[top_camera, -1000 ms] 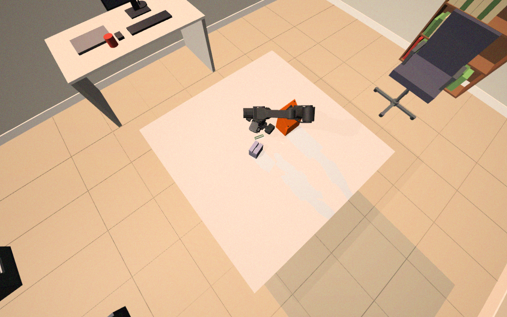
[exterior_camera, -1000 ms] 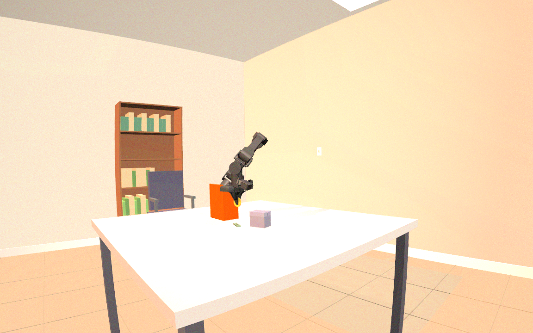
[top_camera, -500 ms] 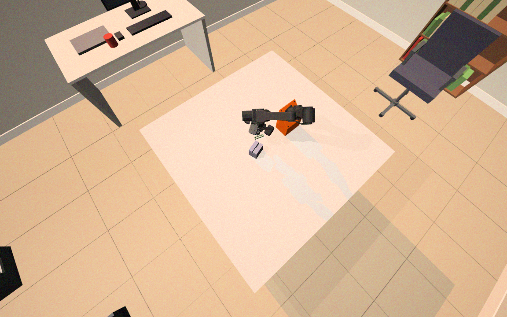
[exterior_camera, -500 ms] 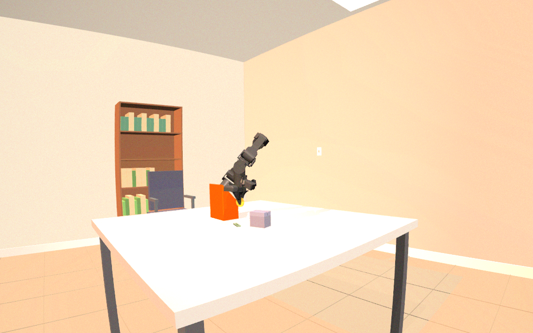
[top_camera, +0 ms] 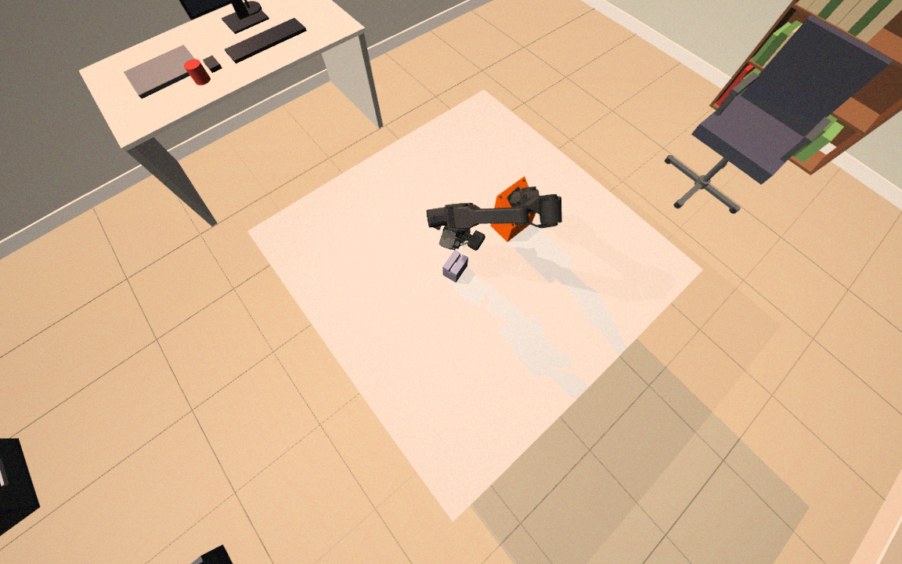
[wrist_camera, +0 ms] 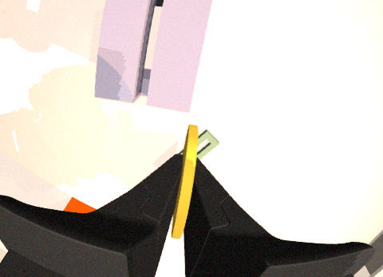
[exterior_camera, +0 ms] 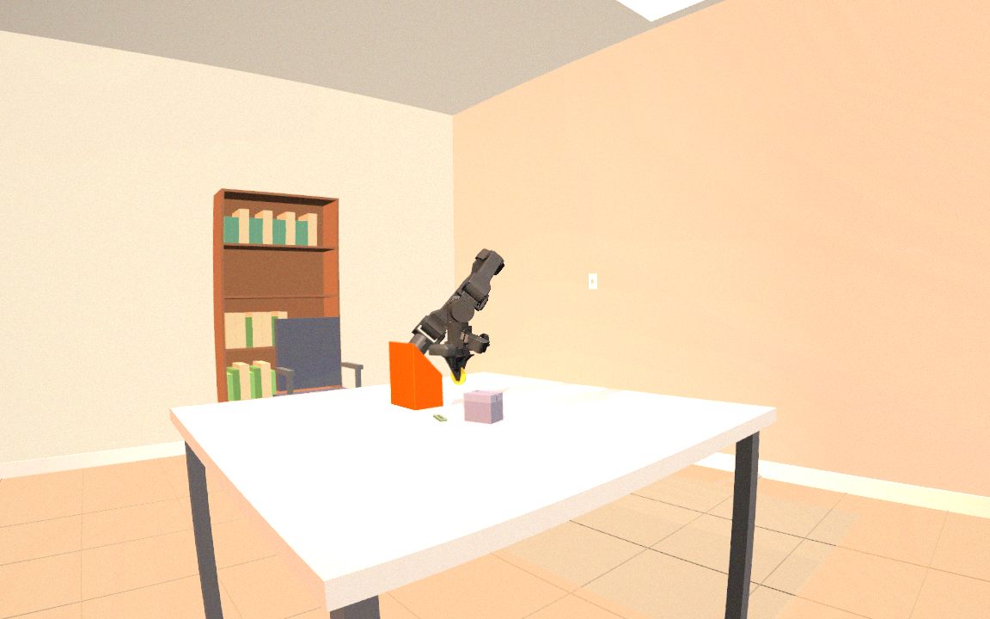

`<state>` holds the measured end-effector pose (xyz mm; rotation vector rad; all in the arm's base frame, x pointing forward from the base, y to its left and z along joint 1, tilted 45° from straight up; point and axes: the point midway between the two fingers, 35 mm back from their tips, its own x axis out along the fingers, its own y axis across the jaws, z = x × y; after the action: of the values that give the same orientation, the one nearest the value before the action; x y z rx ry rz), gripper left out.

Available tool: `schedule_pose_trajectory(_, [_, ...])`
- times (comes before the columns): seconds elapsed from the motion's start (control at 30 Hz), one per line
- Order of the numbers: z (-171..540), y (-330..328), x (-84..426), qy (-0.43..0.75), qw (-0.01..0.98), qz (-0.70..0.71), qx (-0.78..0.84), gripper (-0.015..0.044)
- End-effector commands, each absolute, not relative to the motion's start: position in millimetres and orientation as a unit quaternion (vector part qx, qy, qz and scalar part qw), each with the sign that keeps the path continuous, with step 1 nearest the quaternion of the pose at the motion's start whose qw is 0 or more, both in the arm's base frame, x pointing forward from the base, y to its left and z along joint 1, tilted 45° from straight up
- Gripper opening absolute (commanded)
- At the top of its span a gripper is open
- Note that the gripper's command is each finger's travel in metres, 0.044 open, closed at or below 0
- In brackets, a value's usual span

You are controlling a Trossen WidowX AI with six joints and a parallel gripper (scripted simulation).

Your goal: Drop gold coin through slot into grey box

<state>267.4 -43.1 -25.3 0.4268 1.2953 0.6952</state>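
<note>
My end effector (wrist_camera: 185, 192) is clenched on the gold coin (wrist_camera: 187, 176), edge-on between the two dark fingers, with part of the coin sticking out past the fingertips. Coin is up off the white counter (exterior_camera: 421, 493), in the air; from the exterior view it hangs (exterior_camera: 458, 376) just beside the grey box (exterior_camera: 483, 406) and above it, on the side toward the orange base block (exterior_camera: 412, 376). In the wrist view the box (wrist_camera: 183, 37) sits ahead of the coin, lid slot (wrist_camera: 152, 33) running roughly in line with the coin's edge, slightly tilted. Green holder (wrist_camera: 209, 144) lies on the counter right behind the coin, partly hidden by it. Holder (exterior_camera: 440, 418) also shows between block and box. Top view: arm (top_camera: 489, 214) reaches from the block toward the box (top_camera: 454, 266).
</note>
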Motion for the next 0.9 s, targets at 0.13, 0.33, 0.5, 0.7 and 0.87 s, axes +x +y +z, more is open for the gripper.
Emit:
schedule_pose_trajectory(0.13, [-16, -35, 284, 0.583, 0.723, 0.318, 0.192, 0.0])
schedule_pose_trajectory(0.33, [-8, -29, 296, 0.583, 0.722, 0.318, 0.195, 0.0])
schedule_pose_trajectory(0.5, [-2, -24, 305, 0.584, 0.72, 0.317, 0.2, 0.0])
schedule_pose_trajectory(0.7, [6, -17, 316, 0.585, 0.717, 0.317, 0.207, 0.0])
schedule_pose_trajectory(0.87, [5, -18, 314, 0.586, 0.718, 0.316, 0.204, 0.0])
